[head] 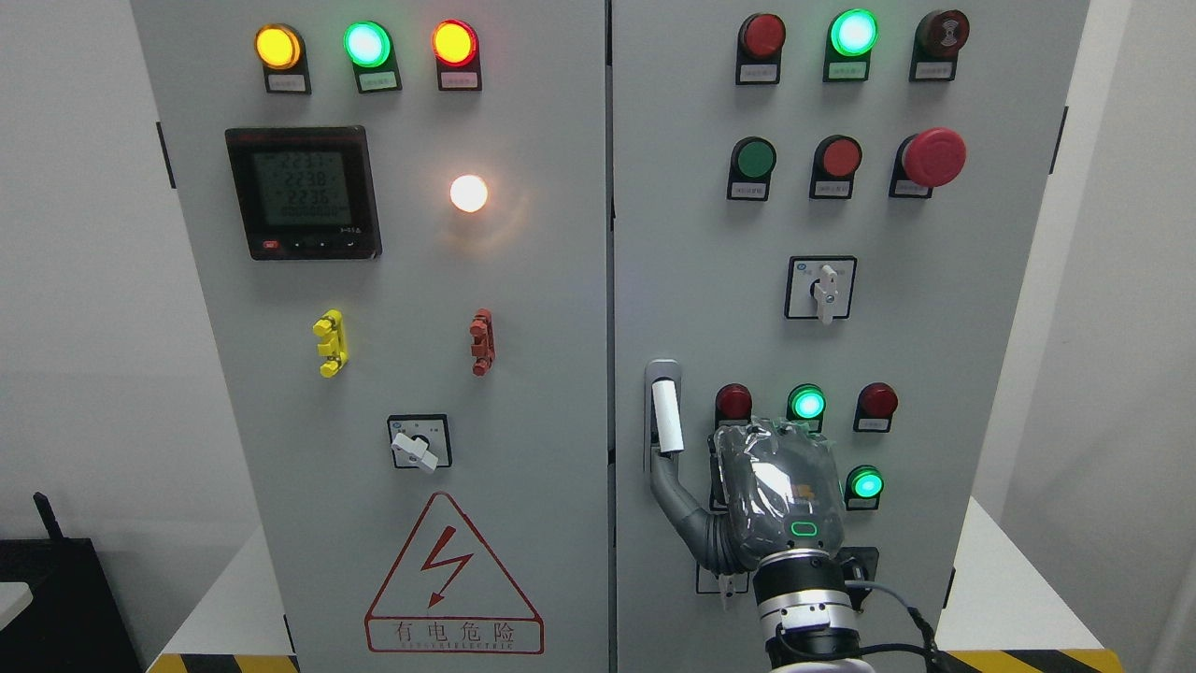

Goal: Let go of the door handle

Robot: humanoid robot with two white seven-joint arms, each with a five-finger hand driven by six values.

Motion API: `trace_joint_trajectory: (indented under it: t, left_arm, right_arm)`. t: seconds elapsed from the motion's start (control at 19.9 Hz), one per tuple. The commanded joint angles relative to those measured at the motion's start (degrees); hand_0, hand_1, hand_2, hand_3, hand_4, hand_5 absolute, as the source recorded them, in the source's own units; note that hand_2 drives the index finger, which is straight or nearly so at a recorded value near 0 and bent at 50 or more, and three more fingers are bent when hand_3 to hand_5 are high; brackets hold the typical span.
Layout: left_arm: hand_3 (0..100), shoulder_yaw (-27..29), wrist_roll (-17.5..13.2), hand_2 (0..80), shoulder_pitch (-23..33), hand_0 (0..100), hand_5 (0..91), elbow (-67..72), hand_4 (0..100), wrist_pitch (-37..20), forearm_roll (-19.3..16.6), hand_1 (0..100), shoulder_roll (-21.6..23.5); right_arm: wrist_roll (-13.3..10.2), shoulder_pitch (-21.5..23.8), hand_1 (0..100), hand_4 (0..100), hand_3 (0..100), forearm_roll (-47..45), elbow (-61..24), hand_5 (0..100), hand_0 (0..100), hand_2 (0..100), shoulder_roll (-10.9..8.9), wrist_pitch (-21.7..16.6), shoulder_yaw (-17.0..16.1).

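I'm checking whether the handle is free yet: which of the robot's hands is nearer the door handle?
Right. The right hand is just below and right of the door handle, its thumb reaching the lower end. The left hand is out of view.

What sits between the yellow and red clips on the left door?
Nothing: in the head view, bare grey panel runs from the yellow clip to the red clip on the left door.

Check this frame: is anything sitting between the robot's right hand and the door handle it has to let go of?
Nothing visible does. The right hand is at the right cabinet door, with one finger reaching up onto the door handle. No other object shows between them. The indicator lamps lie beside the hand.
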Motion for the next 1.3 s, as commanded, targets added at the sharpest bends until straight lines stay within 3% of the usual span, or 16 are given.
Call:
trace_joint_trajectory:
  t: [0.0,1.25]
  left_arm:
    - [0,1.0,0.0,0.0,-1.5,12,0.0,0.0,0,0.1,0.0,39,0.0]
    - [0,1.0,0.0,0.0,-1.5,12,0.0,0.0,0,0.1,0.0,39,0.0]
  right_arm:
    - [0.0,-0.2,8,92,100,0.0,-0.2,99,53,99,0.23,0.1,-1.3]
    - [0.1,-0.1,8,91,100,-0.1,-0.6,99,56,98,0.06,0.7,-1.8]
